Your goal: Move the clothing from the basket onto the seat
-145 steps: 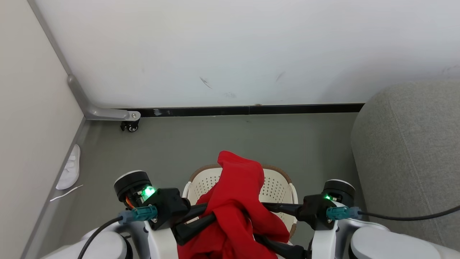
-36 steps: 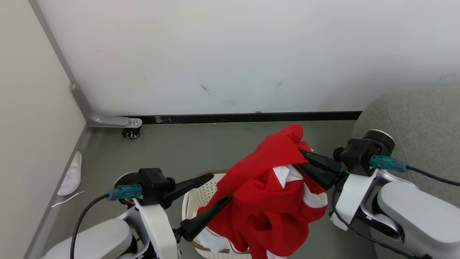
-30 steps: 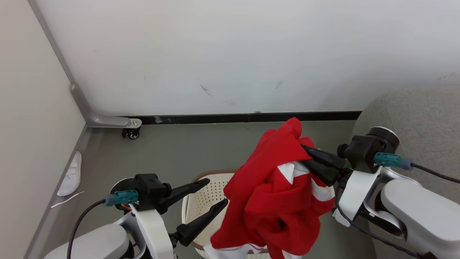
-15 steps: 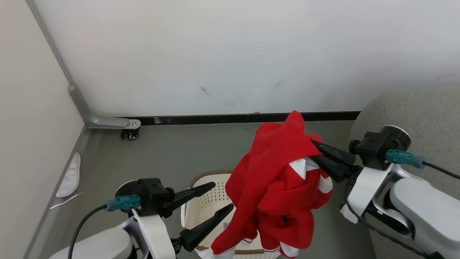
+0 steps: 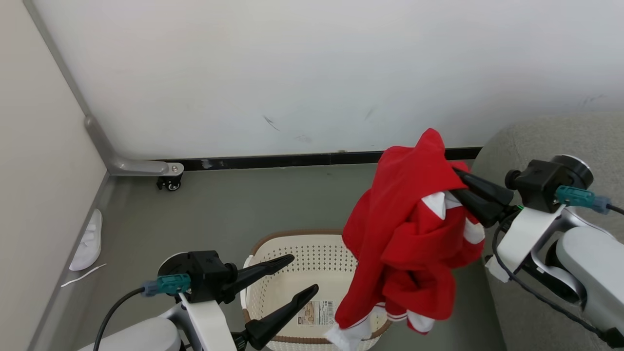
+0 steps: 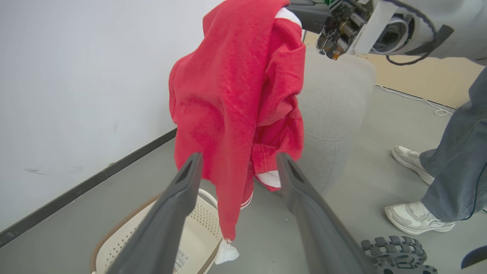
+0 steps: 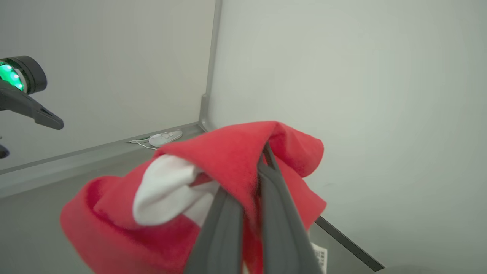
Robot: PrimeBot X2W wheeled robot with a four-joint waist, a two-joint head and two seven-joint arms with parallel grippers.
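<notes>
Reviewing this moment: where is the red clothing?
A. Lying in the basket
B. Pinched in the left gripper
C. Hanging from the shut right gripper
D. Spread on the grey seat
C: the clothing dangles from the shut right gripper above the basket, while the left gripper stands open and empty.

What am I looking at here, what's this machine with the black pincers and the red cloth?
It's a two-armed robot. One picture is from its head, looking down; the other two are from cameras on its wrists. Its right gripper is shut on the red clothing, which hangs in the air. The left gripper is open and holds nothing. Below stands a cream laundry basket on the grey floor, and the grey sofa is on the right. A person's legs stand nearby.
</notes>
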